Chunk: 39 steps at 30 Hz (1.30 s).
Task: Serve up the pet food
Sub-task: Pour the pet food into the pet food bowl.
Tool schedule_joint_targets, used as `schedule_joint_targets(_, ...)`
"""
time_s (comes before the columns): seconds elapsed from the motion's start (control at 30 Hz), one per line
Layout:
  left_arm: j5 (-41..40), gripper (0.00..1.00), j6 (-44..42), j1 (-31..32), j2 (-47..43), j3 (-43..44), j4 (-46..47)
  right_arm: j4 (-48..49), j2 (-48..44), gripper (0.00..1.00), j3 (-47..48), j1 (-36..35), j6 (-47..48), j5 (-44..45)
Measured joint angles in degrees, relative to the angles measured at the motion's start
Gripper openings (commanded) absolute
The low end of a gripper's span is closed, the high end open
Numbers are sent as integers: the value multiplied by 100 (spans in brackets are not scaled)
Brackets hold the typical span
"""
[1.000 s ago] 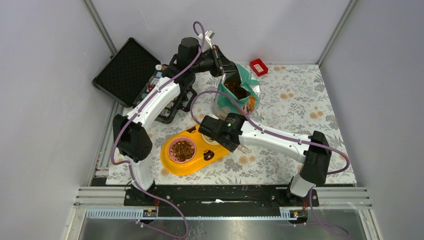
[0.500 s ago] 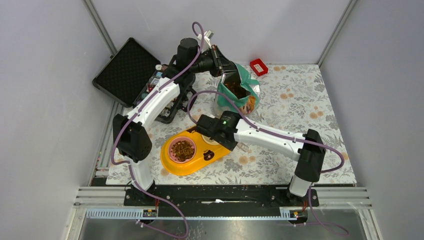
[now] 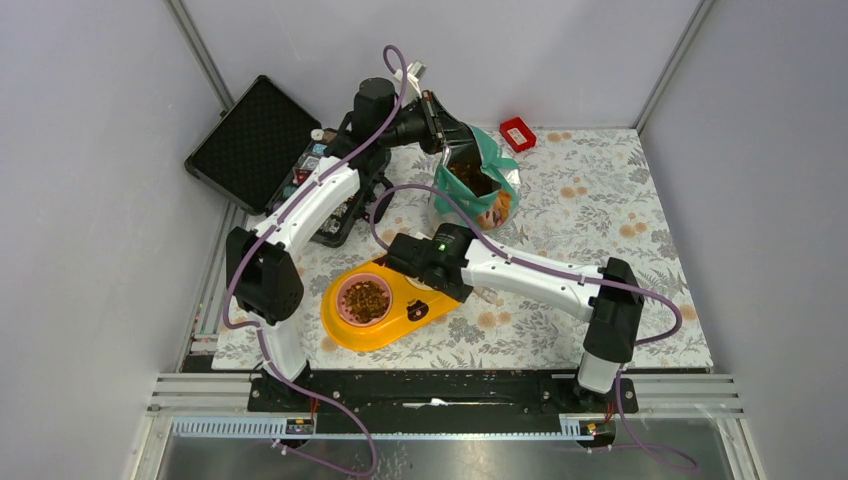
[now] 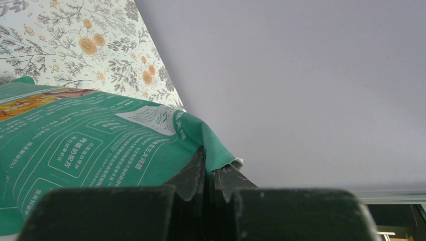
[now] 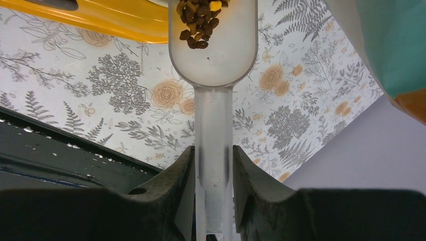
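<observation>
Kibble: small dark-brown pellets are seen in three places: a small heap in the scoop [image 5: 198, 22], a fill in the pink bowl [image 3: 366, 297], and more inside the open pouch [image 3: 468, 178].
Scoop: a clear plastic scoop [image 5: 213, 60] is held over the table by its straight handle. Its cup lies beside the feeder's yellow rim and its tip is cut off at the top of the right wrist view. One yellow pellet lies among the brown ones.
Right gripper: the right gripper [image 5: 213, 153] is clamped on the scoop handle, with a dark finger [image 5: 183, 170] pressed against each side.
Pink bowl: the round pink bowl [image 3: 345, 300] is set in the left compartment of the feeder.
Feeder: the yellow oval feeder [image 3: 390, 328] lies at the near left of the table. Its right part is covered by the right wrist in the top view.
Pouch: the teal pouch [image 3: 495, 195] stands at the far middle of the table with its top open. White print is seen on its side in the left wrist view.
Left gripper: the left gripper [image 4: 208, 170] is closed on the pouch's top edge, and a fold of teal film is pinched between its fingers.
Table: the table [image 3: 600, 200] is covered with a pale cloth printed with grey leaves and orange flowers.
Case: a black case [image 3: 250, 140] lies open at the far left, partly off the cloth.
Red box: a small red box [image 3: 517, 133] sits at the far edge, just right of the pouch.
</observation>
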<state>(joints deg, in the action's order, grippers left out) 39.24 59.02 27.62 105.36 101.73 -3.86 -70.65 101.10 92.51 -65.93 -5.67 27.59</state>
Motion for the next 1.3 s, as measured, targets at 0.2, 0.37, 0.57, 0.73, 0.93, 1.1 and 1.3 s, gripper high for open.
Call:
schedule_joint_targets(0.2,17,0,90,-17,0,-79,146,-92,46,0,79,-7,7,28)
schedule_joint_targets(0.37,92,0,210,-52,0,-192,380,-111,70,0,33,-24,4,28)
schedule_joint_targets(0.57,114,0,249,-70,0,-203,409,-125,109,0,35,-68,7,20)
schedule_joint_targets(0.73,131,0,258,-76,0,-236,463,-190,243,0,48,-74,7,48)
schedule_joint_targets(0.93,157,0,304,-90,0,-278,540,-232,264,0,267,-79,4,129)
schedule_joint_targets(1.1,166,0,310,-105,0,-291,575,-247,317,0,-59,-81,-15,129)
schedule_joint_targets(1.3,170,0,352,-114,0,-291,581,-295,321,0,234,-83,-24,149)
